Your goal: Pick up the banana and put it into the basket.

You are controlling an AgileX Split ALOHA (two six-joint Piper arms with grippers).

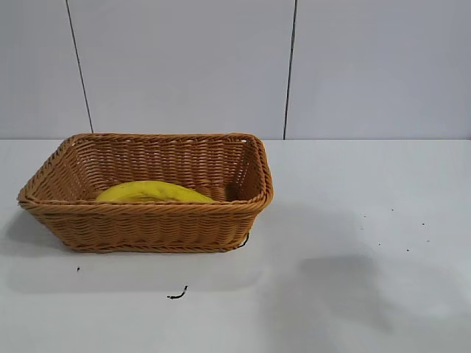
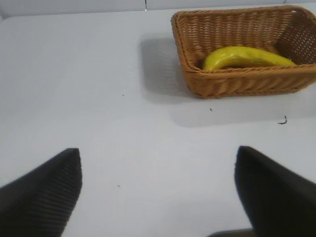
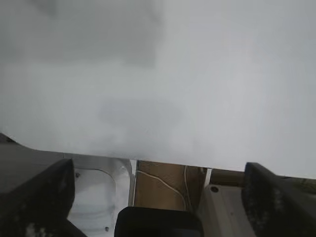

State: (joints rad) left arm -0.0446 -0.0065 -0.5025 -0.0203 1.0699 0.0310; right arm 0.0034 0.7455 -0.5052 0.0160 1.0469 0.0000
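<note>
The left end effector point(image 2: 157, 192) hovers over bare surface point(image 2: 98, 98), fingers spread wide, empty. The banana point(image 1: 153, 193) lies inside the basket point(image 1: 147, 228). The right end effector point(image 3: 158, 197) hangs at the surface edge, fingers apart.

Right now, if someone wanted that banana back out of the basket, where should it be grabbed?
Probably at the banana's thick middle, coming straight down from above: it lies flat in the basket, whose woven walls block any sideways approach.
</note>
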